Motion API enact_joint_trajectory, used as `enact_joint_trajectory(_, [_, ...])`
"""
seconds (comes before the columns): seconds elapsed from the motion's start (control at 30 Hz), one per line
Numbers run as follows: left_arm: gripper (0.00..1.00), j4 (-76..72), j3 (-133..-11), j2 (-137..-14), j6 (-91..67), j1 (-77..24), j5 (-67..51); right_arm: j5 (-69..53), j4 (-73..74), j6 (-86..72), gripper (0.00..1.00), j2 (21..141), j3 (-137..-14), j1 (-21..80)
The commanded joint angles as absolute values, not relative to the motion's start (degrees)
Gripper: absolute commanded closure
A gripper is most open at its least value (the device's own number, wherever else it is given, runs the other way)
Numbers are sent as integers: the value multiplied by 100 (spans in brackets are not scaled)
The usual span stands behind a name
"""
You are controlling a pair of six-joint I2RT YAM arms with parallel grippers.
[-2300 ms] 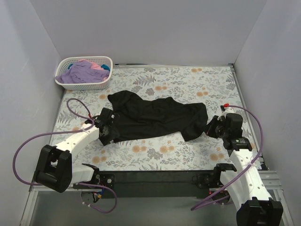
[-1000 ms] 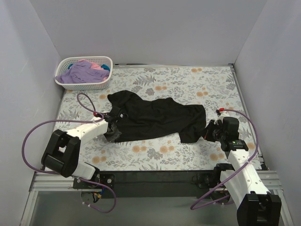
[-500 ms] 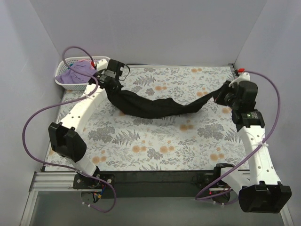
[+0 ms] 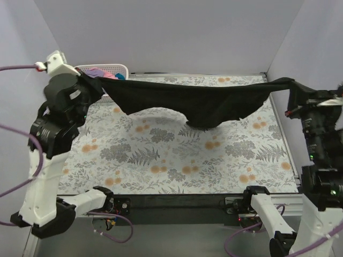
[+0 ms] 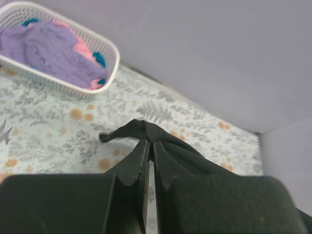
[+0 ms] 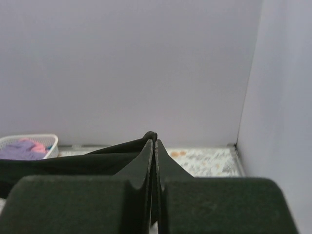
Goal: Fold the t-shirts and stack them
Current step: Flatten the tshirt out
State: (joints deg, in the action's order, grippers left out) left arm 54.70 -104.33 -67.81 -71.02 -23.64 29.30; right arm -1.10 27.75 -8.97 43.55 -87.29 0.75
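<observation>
The black t-shirt (image 4: 193,101) hangs stretched in the air above the table, sagging in the middle, held at both ends. My left gripper (image 4: 91,81) is raised high at the left and shut on one end of the shirt (image 5: 146,130). My right gripper (image 4: 292,85) is raised high at the right and shut on the other end (image 6: 151,136). Lavender, pink and teal t-shirts (image 5: 53,46) lie bundled in the white basket (image 4: 119,68) at the back left.
The floral tabletop (image 4: 161,155) lies below the hanging shirt. Grey walls enclose the back and both sides. The basket (image 5: 109,51) sits in the far left corner, partly hidden behind my left arm in the top view.
Both arms have lifted the black shirt off the table, swung back and up, and pulled it taut between them high above the surface.
</observation>
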Motion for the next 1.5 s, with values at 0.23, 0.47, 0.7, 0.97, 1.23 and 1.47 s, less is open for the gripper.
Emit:
enact_joint_trajectory(0.23, [100,5668,-11486,-6319,-6645,-2329,1961,317,2980,176,99,4605,-10985,114])
enact_joint_trajectory(0.47, [100,5557,-11077,-6960,-6592,-2329,2250,-272,2787,343,99,5386,-10830,123])
enact_joint_trajectory(0.7, [100,4150,-8932,-8013,-6609,-1944,2295,-861,1550,237,99,6212,-8748,123])
enact_joint_trajectory(0.97, [100,3051,-8770,-10466,-6741,-1204,1846,-1098,53,-113,99,8503,-7761,123])
enact_joint_trajectory(1.23, [100,2848,-9105,-12066,-6680,-923,1512,-1098,-229,-475,99,10159,-7735,105])
enact_joint_trajectory(1.47, [100,2672,-9184,-12094,-6513,-774,1266,-1230,-229,-650,99,10266,-7656,62])
